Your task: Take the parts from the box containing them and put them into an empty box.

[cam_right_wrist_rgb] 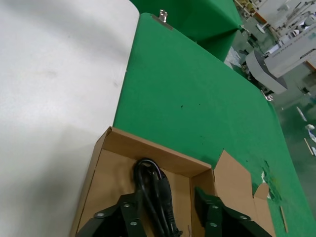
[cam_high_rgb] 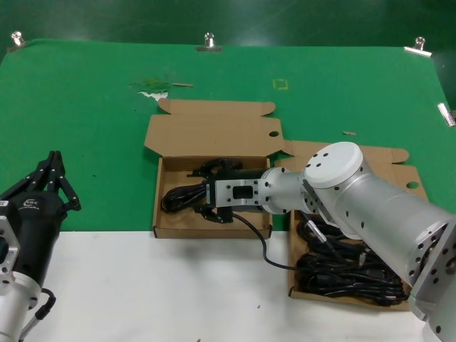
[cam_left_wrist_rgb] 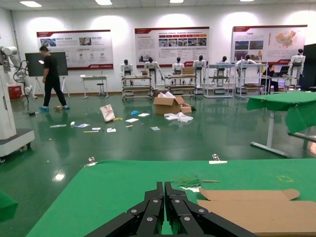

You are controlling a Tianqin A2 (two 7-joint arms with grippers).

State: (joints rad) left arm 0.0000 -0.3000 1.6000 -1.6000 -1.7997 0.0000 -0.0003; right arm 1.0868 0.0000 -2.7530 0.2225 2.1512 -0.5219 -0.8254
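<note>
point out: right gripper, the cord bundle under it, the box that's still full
right gripper (cam_right_wrist_rgb: 165, 217): right wrist view, the gap midway between its open fingertips.
cord bundle (cam_right_wrist_rgb: 152, 190): right wrist view, the black coil's looped end.
full box (cam_high_rgb: 293, 274): head view, its left cardboard wall.

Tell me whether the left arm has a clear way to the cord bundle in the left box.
No: the right gripper sits in the left box over the cord bundle. The left gripper is parked aside.

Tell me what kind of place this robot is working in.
Probably a robotics lab or demonstration hall: rows of humanoid robots stand at benches along the far wall under display posters, and the work table is covered in clamped green cloth.
</note>
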